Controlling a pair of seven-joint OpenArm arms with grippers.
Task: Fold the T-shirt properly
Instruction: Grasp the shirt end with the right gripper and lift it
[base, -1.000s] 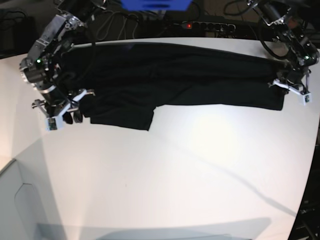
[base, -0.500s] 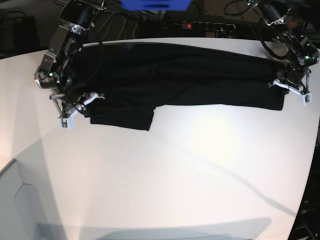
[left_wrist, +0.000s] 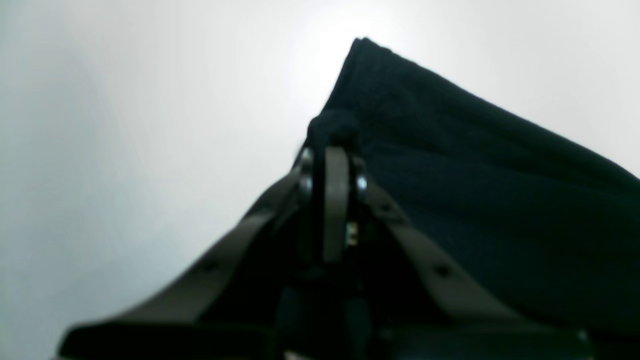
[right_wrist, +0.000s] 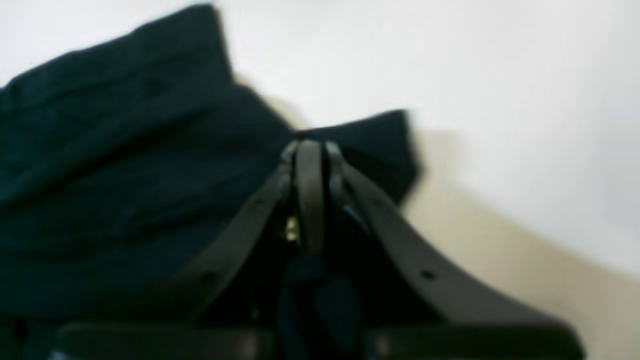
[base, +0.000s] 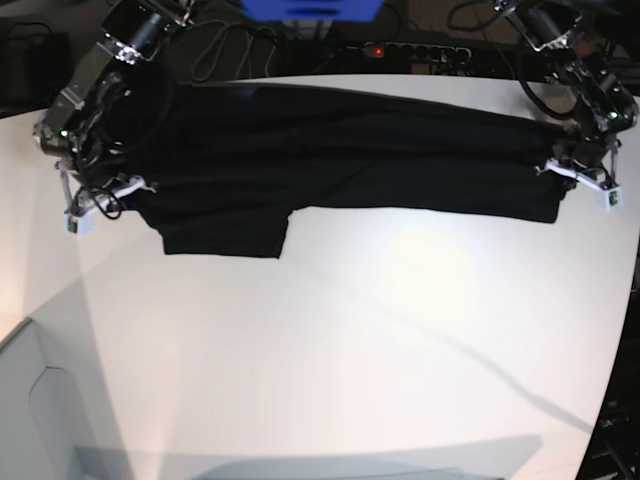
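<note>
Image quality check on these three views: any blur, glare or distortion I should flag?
Base view: sharp, wide-angle bowing of the table edges, a bright glare patch right of centre, long arm shadows across the front. Left wrist view: soft focus, T-shirt nearly featureless black, table blown out white. Right wrist view: blurriest, fabric edges smeared, fingers out of focus.

1. My left gripper (base: 583, 183) sits near the desk's far right edge, jaws pressed together on the T-shirt (base: 350, 150) hem.
2. My left arm (base: 570, 60) reaches down from the far right corner.
3. My right gripper (base: 100, 200) sits near the far left edge, jaws closed, pinching fabric.
4. My right arm (base: 95, 70) bends down from the far left corner.
</note>
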